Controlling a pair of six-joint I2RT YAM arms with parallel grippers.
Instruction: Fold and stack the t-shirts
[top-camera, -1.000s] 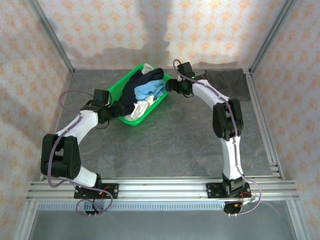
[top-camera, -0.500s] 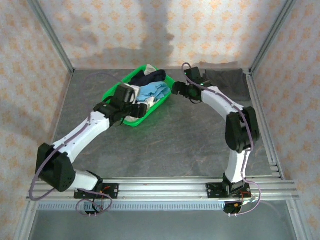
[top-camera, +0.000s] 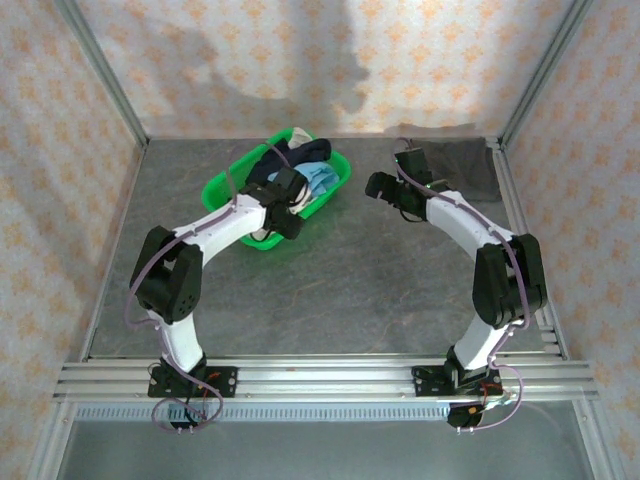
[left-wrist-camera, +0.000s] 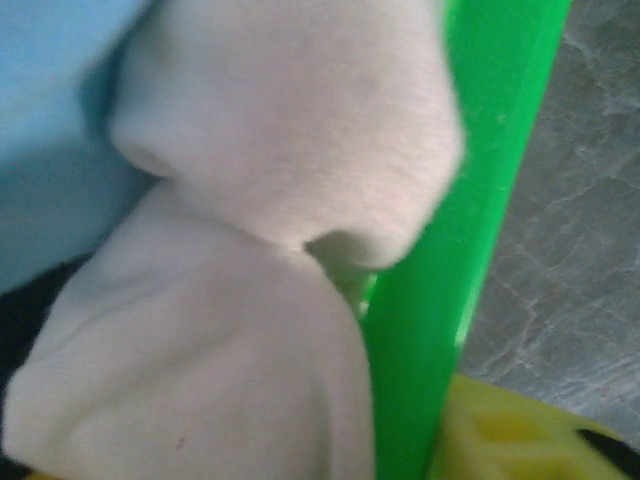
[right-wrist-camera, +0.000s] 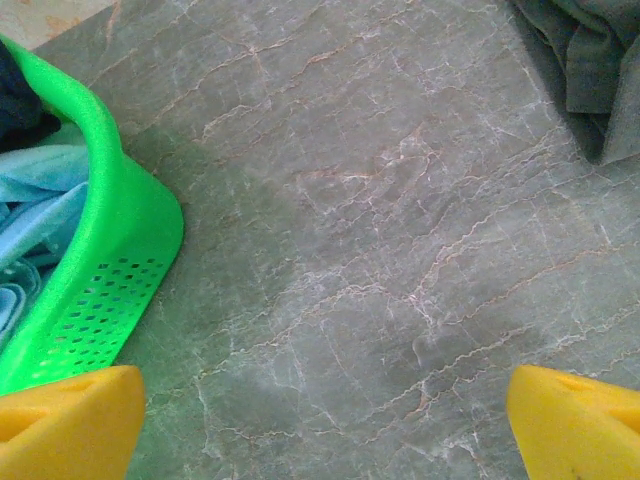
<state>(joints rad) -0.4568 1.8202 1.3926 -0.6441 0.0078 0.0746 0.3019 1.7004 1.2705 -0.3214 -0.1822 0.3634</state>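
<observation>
My left tool (top-camera: 288, 203) straddles the edge of the green basket (top-camera: 216, 186), nose in the white shirt (left-wrist-camera: 280, 130), which lies right against the basket rim. The light blue shirt (top-camera: 318, 176) and a dark shirt (top-camera: 272, 166) are piled beside it. Cloth blocks the view, so I can't tell whether my left tool has anything. My right tool (top-camera: 378, 186) gapes wide and empty over the bare worktop (top-camera: 340, 290), between the basket and the dark grey shirt (top-camera: 462, 166) lying far right.
</observation>
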